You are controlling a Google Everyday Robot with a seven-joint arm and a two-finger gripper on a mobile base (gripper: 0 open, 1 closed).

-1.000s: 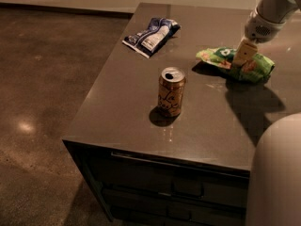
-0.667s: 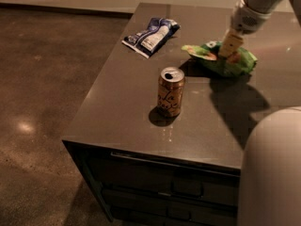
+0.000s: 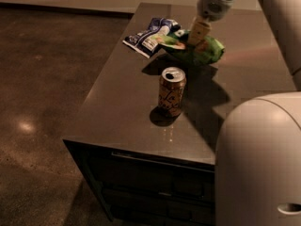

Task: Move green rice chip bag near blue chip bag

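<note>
Whereas a second ago the glossy light green rice chip bag (image 3: 209,53) lay far to the right on the dark grey cabinet top (image 3: 122,102), it now seems slightly raised in the gripper (image 3: 197,40), whose two fingers are closed on its top. Its left tip touches or overlaps the wrinkled dark blue chip bag (image 3: 149,36), behind the upright tan drink can (image 3: 171,91). Judging by this, only lowering and letting go remain.
</note>
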